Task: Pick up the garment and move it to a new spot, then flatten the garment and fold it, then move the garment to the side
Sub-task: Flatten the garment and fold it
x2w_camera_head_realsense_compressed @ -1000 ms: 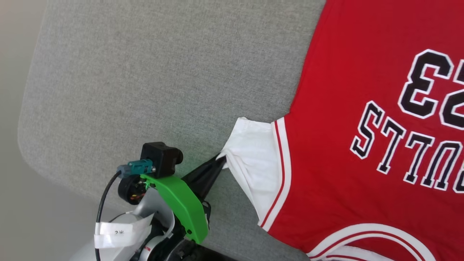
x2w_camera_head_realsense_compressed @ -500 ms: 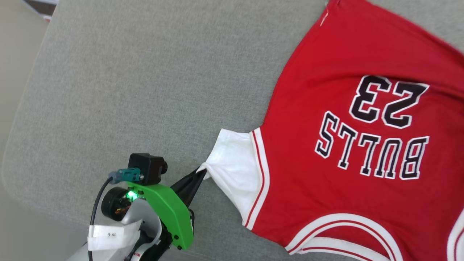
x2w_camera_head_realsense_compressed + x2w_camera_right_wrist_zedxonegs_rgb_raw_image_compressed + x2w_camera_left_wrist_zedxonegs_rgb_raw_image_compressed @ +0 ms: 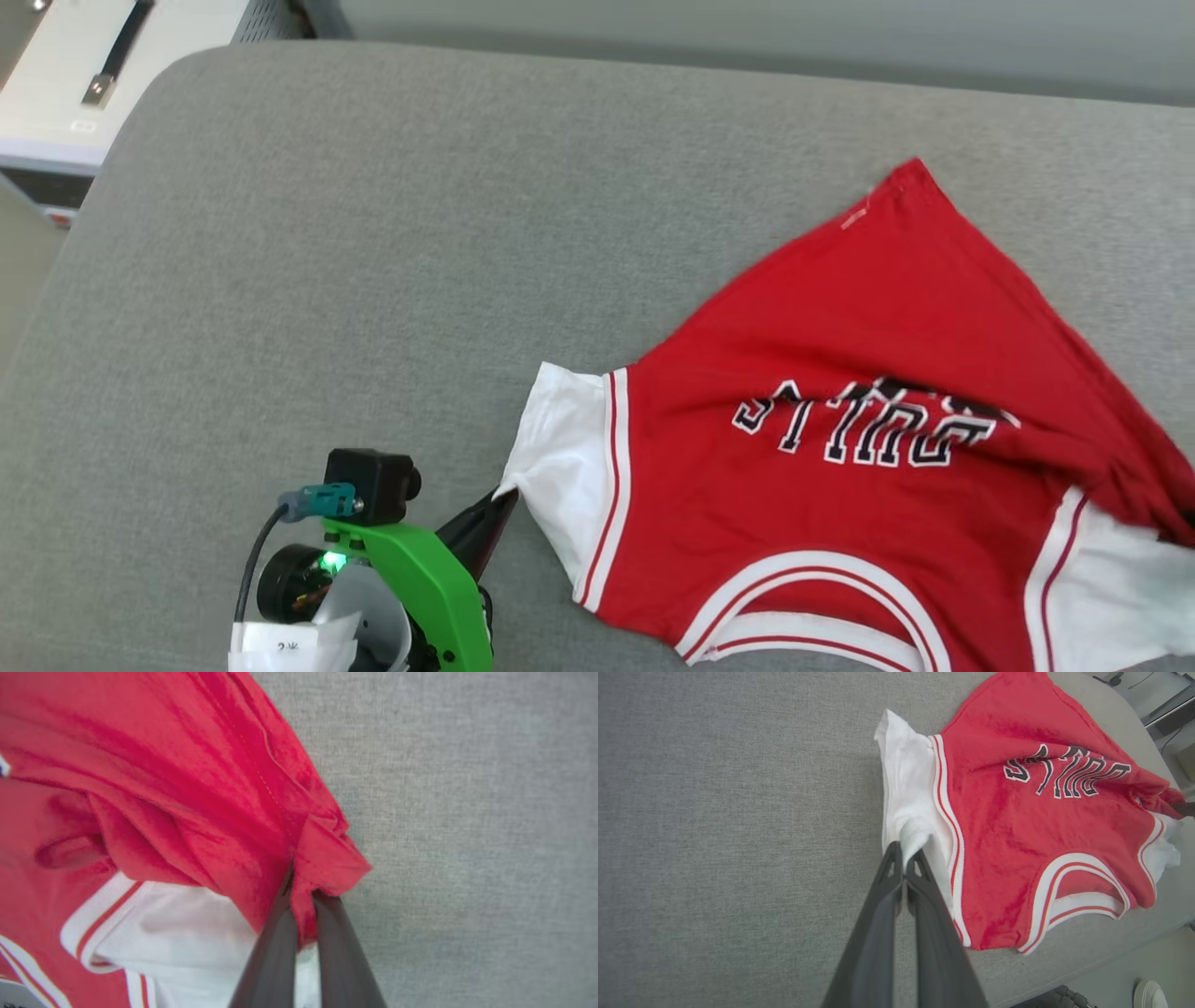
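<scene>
Grey woven cushion point(image 3: 327, 233) under rumpled, soft red garment point(image 3: 840, 523)

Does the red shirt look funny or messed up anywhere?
Yes. The garment lies crooked and rumpled on the grey cushion: a fold across its front swallows part of the lettering. The left gripper pinches its white sleeve and the right gripper pinches red cloth. No tear shows.

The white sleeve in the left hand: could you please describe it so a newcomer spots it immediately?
A lettered red garment lies on the grey padded surface. Its white sleeve on the robot's left has a striped seam. Unlike the other white sleeve, its tip is pinched by the left hand.
</scene>
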Controlling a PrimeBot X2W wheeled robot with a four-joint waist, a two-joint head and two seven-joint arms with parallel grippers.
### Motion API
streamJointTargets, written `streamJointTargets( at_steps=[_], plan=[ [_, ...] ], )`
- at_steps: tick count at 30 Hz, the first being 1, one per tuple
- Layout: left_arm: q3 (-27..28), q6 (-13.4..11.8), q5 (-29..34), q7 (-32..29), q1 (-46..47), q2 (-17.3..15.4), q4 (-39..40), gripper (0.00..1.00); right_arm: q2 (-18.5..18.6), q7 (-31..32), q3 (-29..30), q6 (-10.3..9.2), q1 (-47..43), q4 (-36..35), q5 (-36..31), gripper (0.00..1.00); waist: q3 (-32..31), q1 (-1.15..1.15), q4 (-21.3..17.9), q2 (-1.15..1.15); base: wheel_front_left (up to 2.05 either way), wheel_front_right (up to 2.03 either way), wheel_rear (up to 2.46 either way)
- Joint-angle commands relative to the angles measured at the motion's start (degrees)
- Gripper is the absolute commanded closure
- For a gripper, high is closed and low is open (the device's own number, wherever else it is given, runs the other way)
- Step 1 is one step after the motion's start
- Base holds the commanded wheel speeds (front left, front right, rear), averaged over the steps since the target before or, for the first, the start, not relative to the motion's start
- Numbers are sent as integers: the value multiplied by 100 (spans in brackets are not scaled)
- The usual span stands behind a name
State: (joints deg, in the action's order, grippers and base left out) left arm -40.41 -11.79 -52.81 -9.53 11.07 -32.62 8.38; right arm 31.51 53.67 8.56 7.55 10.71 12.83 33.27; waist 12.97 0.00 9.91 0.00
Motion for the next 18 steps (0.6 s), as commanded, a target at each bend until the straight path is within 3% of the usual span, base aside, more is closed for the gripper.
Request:
streamJointTargets(
  at_steps=[1,10,18],
  plan=[
    [14,-19,-61,56,-81,-8,2,100,-9,-27,72,-6,-282,-105,4,100,-308,0,-302,0,0,0,0],
    [28,-11,-105,196,-119,108,-83,100,-505,-67,487,-6,-1340,-503,20,100,-414,0,-424,0,0,0,0],
    [36,37,-90,237,-41,120,-137,100,-681,-130,527,-6,-1408,-427,-64,100,-385,0,-455,0,0,0,0]
  ],
)
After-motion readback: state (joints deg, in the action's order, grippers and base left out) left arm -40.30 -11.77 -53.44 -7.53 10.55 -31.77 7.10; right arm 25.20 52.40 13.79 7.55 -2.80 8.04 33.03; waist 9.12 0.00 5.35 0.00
